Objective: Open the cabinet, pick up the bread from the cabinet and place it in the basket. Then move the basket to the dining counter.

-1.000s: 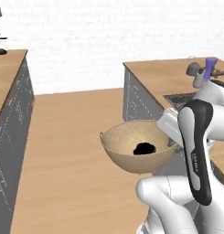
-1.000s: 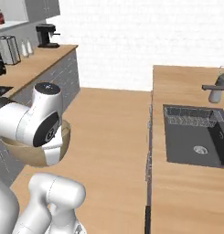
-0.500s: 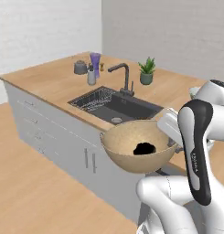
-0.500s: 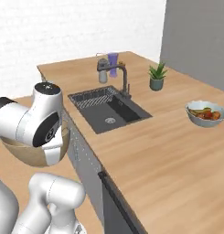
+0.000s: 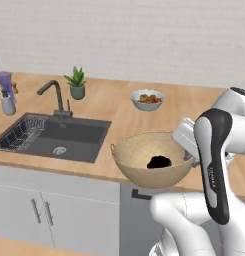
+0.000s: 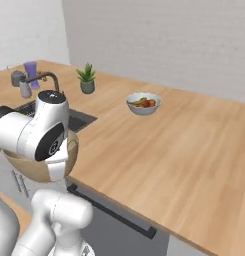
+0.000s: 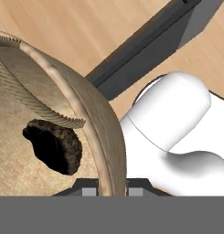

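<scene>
My pincer (image 7: 111,189) is gripping the basket (image 5: 144,172) by its rim, the bread (image 5: 159,162) lying inside; a fruit bowl (image 5: 147,99) is sitting on the counter (image 5: 119,117).

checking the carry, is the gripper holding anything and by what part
The gripper holds the basket by its rim, one finger on each side of the wall; the bread lies inside.

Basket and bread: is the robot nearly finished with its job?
Nearly. Done: the bread lies inside the basket. In hand: the tool pinches the basket's rim, one finger on each side of it, and holds the basket up in the air at the front edge of the dining counter, near the sink. Left: set the basket down on that counter and let go.
</scene>
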